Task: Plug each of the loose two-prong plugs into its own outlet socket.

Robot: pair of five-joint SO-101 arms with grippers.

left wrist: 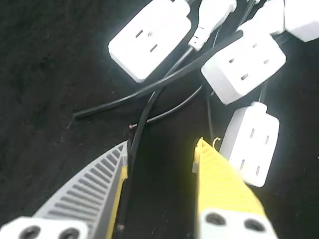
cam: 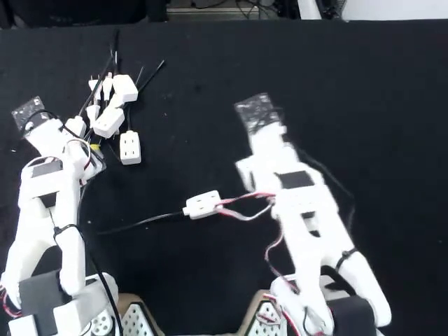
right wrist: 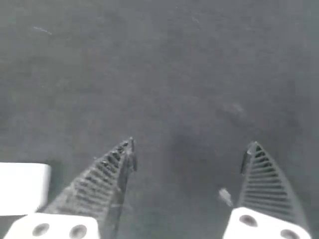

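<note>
The high view takes in the whole black worktop (cam: 392,105). A tangle of white outlet sockets and plugs (cam: 112,112) lies at its far left, with the left hand (cam: 84,136) at the tangle's edge. A lone outlet socket (cam: 203,204) lies apart near the middle, between the two arms, and a thin black lead (cam: 140,224) trails from it towards the left arm. The right hand (cam: 257,113) is over bare worktop, well apart from the tangle and beyond the lone socket.

The left wrist view gives the detail of the tangle. The sockets are white rectangular blocks with pairs of narrow slots in their faces. The first socket (left wrist: 149,37) and the second socket (left wrist: 244,62) lie farther off, with a white plug (left wrist: 214,15) between them. The third socket (left wrist: 251,144) sits just beside the yellow finger (left wrist: 219,184). Whether the plug's prongs are free, I cannot tell.

The left hand (left wrist: 162,144) is partly open. A black cable (left wrist: 144,119) runs through the gap close along the grey finger (left wrist: 99,184) and is not pinched.

In the right wrist view the right hand (right wrist: 192,144) is spread wide over bare worktop and holds nothing. A white block (right wrist: 22,188) sits at the frame's edge, and I cannot tell what it is.
</note>
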